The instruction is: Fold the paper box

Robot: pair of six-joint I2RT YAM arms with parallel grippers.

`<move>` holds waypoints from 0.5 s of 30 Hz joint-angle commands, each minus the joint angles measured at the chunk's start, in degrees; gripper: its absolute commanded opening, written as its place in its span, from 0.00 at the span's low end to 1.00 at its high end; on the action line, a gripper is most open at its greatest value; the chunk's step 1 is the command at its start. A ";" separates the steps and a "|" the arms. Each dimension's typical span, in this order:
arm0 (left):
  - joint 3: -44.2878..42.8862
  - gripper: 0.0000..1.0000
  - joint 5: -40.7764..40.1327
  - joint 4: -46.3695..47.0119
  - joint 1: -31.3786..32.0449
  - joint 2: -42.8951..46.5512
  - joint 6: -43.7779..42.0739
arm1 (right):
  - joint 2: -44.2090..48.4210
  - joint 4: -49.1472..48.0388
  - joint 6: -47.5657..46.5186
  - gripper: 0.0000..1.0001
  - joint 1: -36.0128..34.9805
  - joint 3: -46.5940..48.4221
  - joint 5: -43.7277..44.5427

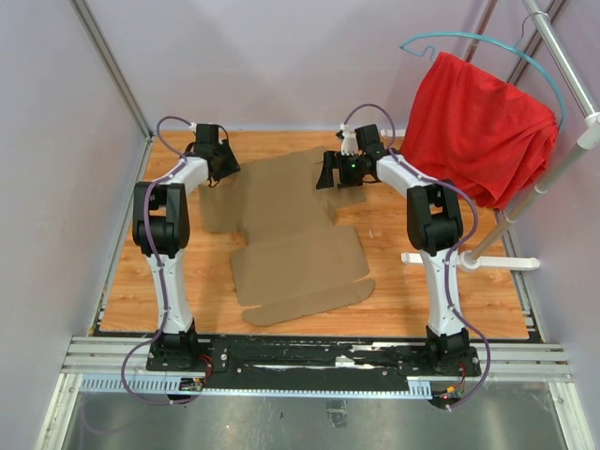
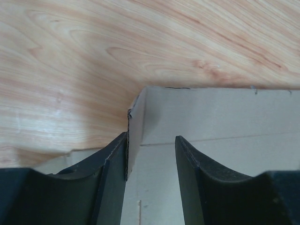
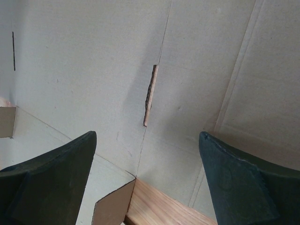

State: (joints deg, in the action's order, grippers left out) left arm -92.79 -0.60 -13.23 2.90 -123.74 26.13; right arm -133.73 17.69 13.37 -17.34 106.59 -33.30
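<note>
Left gripper (image 2: 151, 136), jaws parted astride a raised flap (image 2: 140, 122) at ten o'clock on the box (image 1: 295, 258), and right gripper (image 3: 147, 136), spread wide and empty at one o'clock, tell me folding has barely begun: most panels lie flat mid-table (image 1: 394, 272).

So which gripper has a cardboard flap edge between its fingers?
The left gripper: a raised box flap stands between its fingers. The right gripper stands wide open with nothing between its fingers.
</note>
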 commanded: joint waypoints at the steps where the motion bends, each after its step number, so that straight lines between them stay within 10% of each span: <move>1: -1.85 0.49 2.97 2.46 0.84 -1.12 0.24 | -2.75 2.41 -0.51 0.91 -1.42 1.15 0.08; 15: -10.76 0.20 -7.71 -7.10 1.76 -6.56 -2.30 | -2.94 3.44 -0.51 0.91 -1.44 2.02 1.51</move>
State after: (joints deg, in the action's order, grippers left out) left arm -100.82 -3.64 -17.02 3.99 -129.03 25.47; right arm -134.19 18.17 13.39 -17.34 107.42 -33.30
